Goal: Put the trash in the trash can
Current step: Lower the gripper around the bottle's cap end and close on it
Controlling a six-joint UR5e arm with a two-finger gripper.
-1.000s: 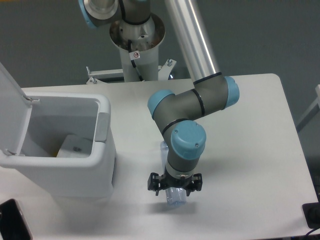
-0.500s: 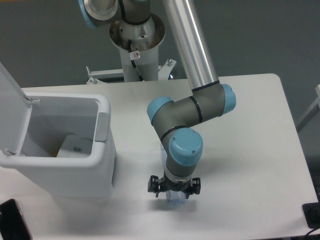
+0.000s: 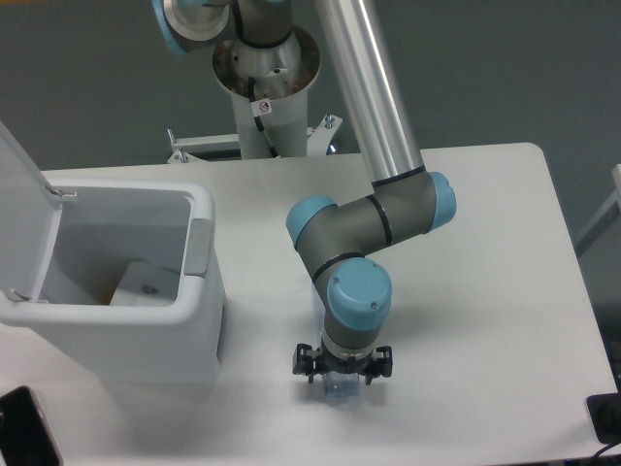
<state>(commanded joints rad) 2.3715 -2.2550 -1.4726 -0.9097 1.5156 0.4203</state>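
Note:
The clear plastic bottle (image 3: 341, 391) lies on the white table at the front centre, mostly hidden under my wrist. Only its lower end and a sliver near the elbow show. My gripper (image 3: 343, 377) points straight down over it, black linkages spread wide on both sides, open, with the bottle between them. The white trash can (image 3: 199, 291) stands to the left with its lid (image 3: 24, 209) swung up. Inside it lies the small white carton (image 3: 139, 284).
The arm's pedestal (image 3: 267, 87) stands behind the table's far edge. A black device (image 3: 24, 427) lies at the front left corner beside the can. Another dark object (image 3: 606, 417) sits at the table's front right edge.
The wrist and gripper have sunk lower over the bottle and shifted slightly right, covering more of it. The bottle, can and carton have stayed in place.

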